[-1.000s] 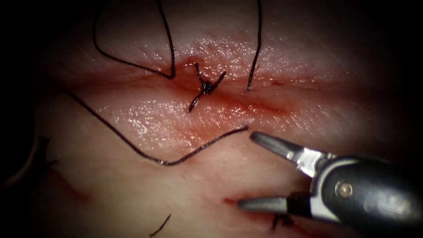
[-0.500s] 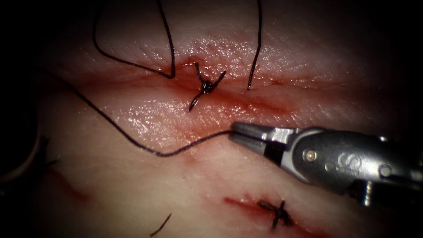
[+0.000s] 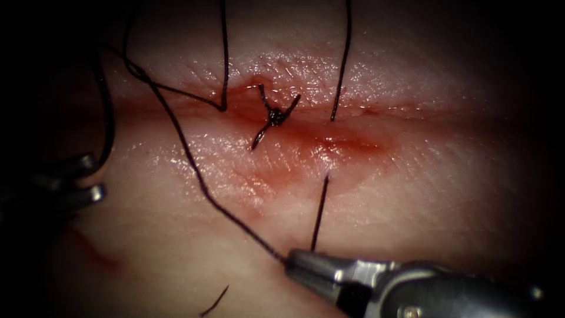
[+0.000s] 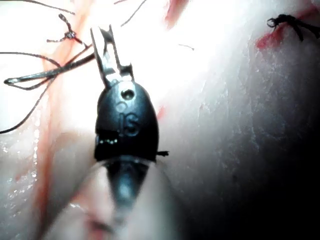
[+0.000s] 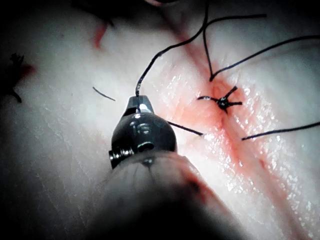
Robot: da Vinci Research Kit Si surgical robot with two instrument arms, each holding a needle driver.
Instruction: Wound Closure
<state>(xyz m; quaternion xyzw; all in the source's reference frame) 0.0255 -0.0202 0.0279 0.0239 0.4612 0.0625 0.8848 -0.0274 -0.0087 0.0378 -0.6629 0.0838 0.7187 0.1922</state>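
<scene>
Right tool [image 3: 294, 263] jaws clamp the thread [image 3: 194, 165] below the cut [image 3: 306, 126]; left tool [image 3: 97, 176], jaws parted, holds nothing

Views share knotted cut [image 3: 274, 116], seemingly.

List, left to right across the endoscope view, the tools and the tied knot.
Left tool, jaws open, holding nothing → tied knot on the cut → right tool, jaws shut on the thread.

Tissue [image 3: 412, 194] bears thread [image 3: 194, 159] and knotted stitches [image 3: 274, 116].
</scene>
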